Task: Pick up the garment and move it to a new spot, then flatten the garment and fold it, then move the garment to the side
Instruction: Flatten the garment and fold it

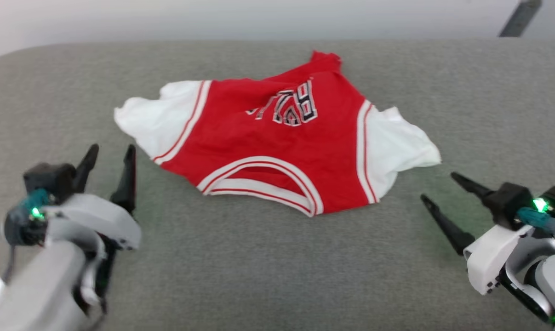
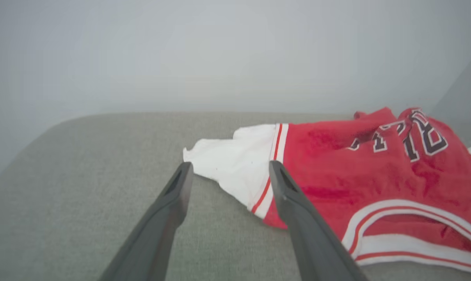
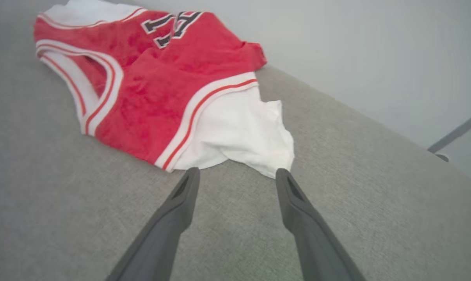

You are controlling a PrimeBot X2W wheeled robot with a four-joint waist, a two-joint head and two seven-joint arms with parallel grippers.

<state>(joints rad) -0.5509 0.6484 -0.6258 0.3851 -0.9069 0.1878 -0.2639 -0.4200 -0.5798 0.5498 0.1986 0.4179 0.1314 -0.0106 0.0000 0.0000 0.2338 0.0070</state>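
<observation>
The red jersey garment (image 1: 277, 142) lies crumpled on the grey table, collar toward me, white sleeves spread left and right, black lettering creased near its far edge. My left gripper (image 1: 111, 154) hovers open just off the left white sleeve (image 2: 235, 166), nothing between its fingers. My right gripper (image 1: 438, 186) is open too, a short way from the right white sleeve (image 3: 243, 132). The garment (image 2: 360, 171) fills the right of the left wrist view, and in the right wrist view the garment (image 3: 157, 74) lies ahead to the upper left.
The grey fabric-covered table (image 1: 259, 266) stretches wide around the garment, with a rounded far-left corner. A pale wall runs behind it. A dark bar (image 1: 520, 18) slants at the top right beyond the table edge.
</observation>
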